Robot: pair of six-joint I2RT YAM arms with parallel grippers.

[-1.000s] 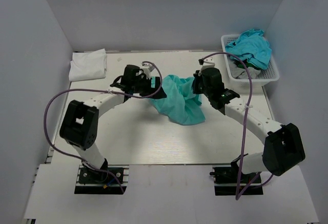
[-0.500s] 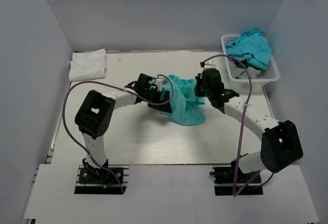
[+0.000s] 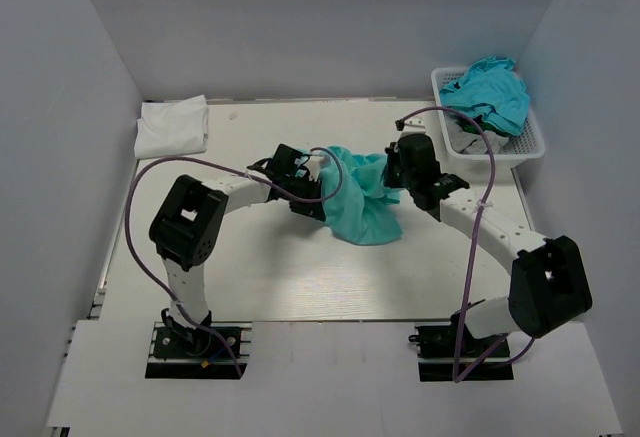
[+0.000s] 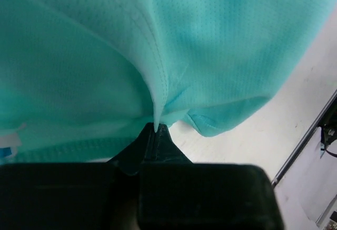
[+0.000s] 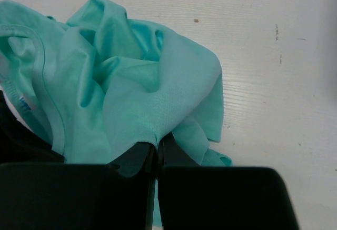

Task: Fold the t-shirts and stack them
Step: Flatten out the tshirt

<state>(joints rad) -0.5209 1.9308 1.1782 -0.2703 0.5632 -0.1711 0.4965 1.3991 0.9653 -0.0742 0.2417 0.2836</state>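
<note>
- Two pinches on one mint sea-green t-shirt [image 3: 362, 207], bunched at the middle of the table [image 3: 300, 277] between both arms.
- Left gripper [image 4: 157, 130]: pressed together on a stitched fold of the cloth, at the heap's left side.
- Right gripper [image 5: 157, 147]: likewise closed, nipping a ridge of the same shirt at its far right.
- Long axis of the heap: slanted, from the far edge strung between the two pinches down to a loose lobe toward the near right.
- Widest up by the grippers, narrowing toward that lobe.
- Crumpled and creased, not spread flat.
- Collar end and hem end: cannot tell, though a stitched band and a small label show at the left of the right wrist view.
- Well apart, at the far left corner: a folded white t-shirt [image 3: 172, 127], lying flat.
- At the far right corner: turquoise-blue t-shirts [image 3: 490, 92] heaped in a white lattice basket [image 3: 495, 154], spilling over its rim.
</note>
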